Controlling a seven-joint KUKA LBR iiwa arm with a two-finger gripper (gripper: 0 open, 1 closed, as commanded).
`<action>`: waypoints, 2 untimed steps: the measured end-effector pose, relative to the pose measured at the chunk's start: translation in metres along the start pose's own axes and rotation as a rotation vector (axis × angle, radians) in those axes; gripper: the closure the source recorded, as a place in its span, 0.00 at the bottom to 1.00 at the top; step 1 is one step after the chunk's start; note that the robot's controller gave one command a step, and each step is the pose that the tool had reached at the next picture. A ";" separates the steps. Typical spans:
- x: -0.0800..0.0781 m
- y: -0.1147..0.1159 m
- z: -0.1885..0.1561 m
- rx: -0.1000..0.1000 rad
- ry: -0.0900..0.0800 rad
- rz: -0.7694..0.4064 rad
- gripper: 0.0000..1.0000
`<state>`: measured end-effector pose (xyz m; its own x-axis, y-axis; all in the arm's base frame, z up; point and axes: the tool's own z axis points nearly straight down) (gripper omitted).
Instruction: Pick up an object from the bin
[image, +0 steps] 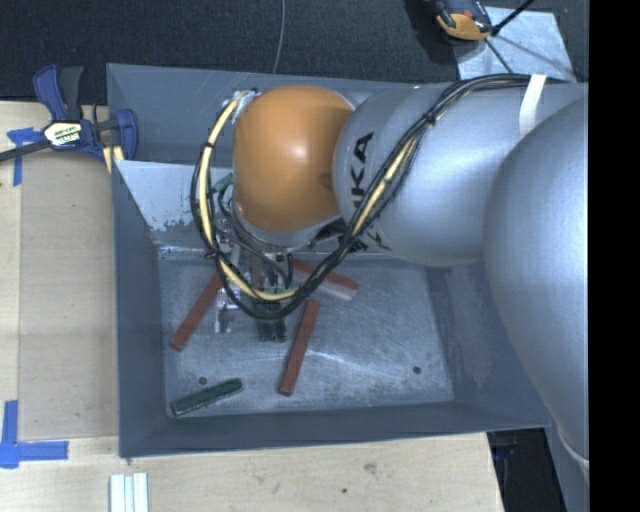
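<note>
three reddish-brown sticks lie on the bin floor around the gripper (252, 322), in the middle of the bin toward its back wall. the left brown stick (195, 318) slants from near the gripper down toward the bin's left wall. the middle brown stick (298, 348) runs from just right of the gripper down toward the front, its upper end close beside the gripper's dark tip. the right brown stick (332, 281) lies nearly flat behind the gripper, partly hidden under the cables. the gripper is low over the floor between the left and middle sticks; nothing can be seen held in it, and whether its jaws are spread or pressed together cannot be told, as the wrist hides them from above.

well apart from these, a dark green stick (205, 396) lies near the front left corner.

above the gripper sits the rounded orange cover (285, 155), with yellow and black cables (208, 195) looping round its left side. the silver arm (450, 180) reaches in from the right over the grey bin (140, 330).
</note>
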<state>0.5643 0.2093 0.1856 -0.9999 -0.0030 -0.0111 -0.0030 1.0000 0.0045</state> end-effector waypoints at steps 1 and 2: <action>-0.006 -0.002 0.068 0.004 0.009 -0.039 0.00; -0.008 0.011 0.110 0.000 -0.005 -0.390 1.00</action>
<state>0.5739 0.2208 0.0759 -0.9238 -0.3825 -0.0165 -0.3825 0.9240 -0.0006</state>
